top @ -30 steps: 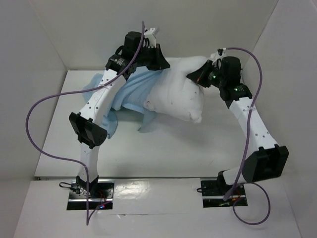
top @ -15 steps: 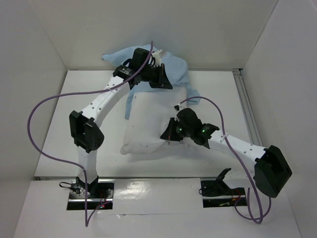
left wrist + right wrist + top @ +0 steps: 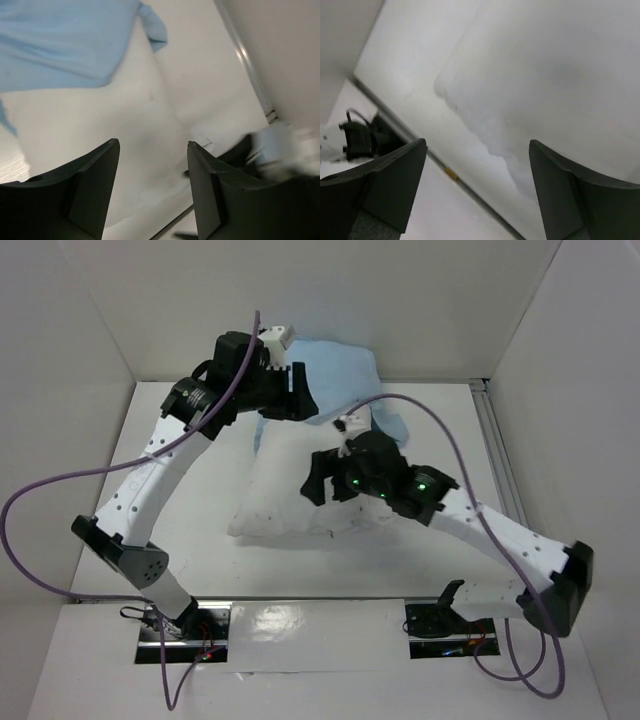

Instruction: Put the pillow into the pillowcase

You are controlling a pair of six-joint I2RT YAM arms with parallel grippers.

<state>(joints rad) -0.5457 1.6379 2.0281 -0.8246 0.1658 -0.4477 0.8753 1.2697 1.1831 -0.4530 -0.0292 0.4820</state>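
The white pillow (image 3: 285, 495) lies flat on the table, its near edge toward the arms. The light blue pillowcase (image 3: 345, 370) is bunched at the pillow's far end, against the back wall. My left gripper (image 3: 298, 405) hovers open over that far end with nothing between its fingers. In the left wrist view the pillowcase (image 3: 65, 40) fills the top left and the pillow (image 3: 100, 120) lies beyond the left gripper (image 3: 152, 145). My right gripper (image 3: 320, 480) stands open above the pillow's middle, holding nothing. The right wrist view shows the pillow (image 3: 560, 75) and its wrinkled edge beyond the right gripper (image 3: 477, 142).
White walls close in the table (image 3: 170, 490) at the back and on both sides. A metal rail (image 3: 497, 455) runs along the right side. The table's front edge (image 3: 450, 172) is near the pillow. The right arm (image 3: 280, 155) shows blurred in the left wrist view.
Both grippers have opened. The left one has let go of the raised pillowcase, which now lies lower at the back. The right one has released the pillow.
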